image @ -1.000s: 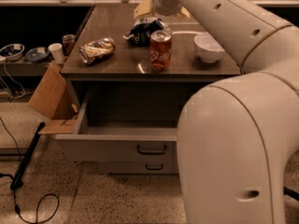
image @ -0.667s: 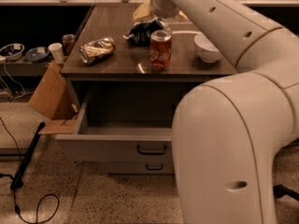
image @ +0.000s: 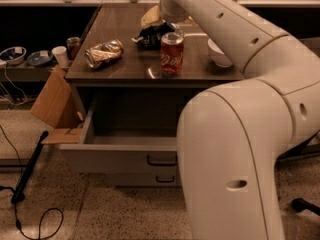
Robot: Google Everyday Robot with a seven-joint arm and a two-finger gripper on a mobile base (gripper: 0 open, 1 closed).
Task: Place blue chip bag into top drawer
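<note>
Worktop point(image: 125, 70) over the pulled-out top drawer point(image: 115, 158).
The blue chip bag point(image: 150, 35) lies on the worktop at 11 o'clock from the soda can point(image: 172, 53); the gripper point(image: 161, 25) sits right by the bag, still wide open and holding nothing.

This is probably an office or lab workroom rather than a home, though little of the room shows. A dark-topped table point(image: 125, 69) with a grey top drawer point(image: 115, 159) pulled open stands on a speckled hard floor point(image: 115, 214). A loose cable point(image: 31, 225) trails across the floor, and an opened cardboard box point(image: 52, 101) leans beside the table. A low side shelf holds bowls point(image: 12, 54) and a paper cup point(image: 61, 56). The robot's gripper point(image: 152, 21) is at the far side of the tabletop, by the blue chip bag point(image: 150, 35).
</note>
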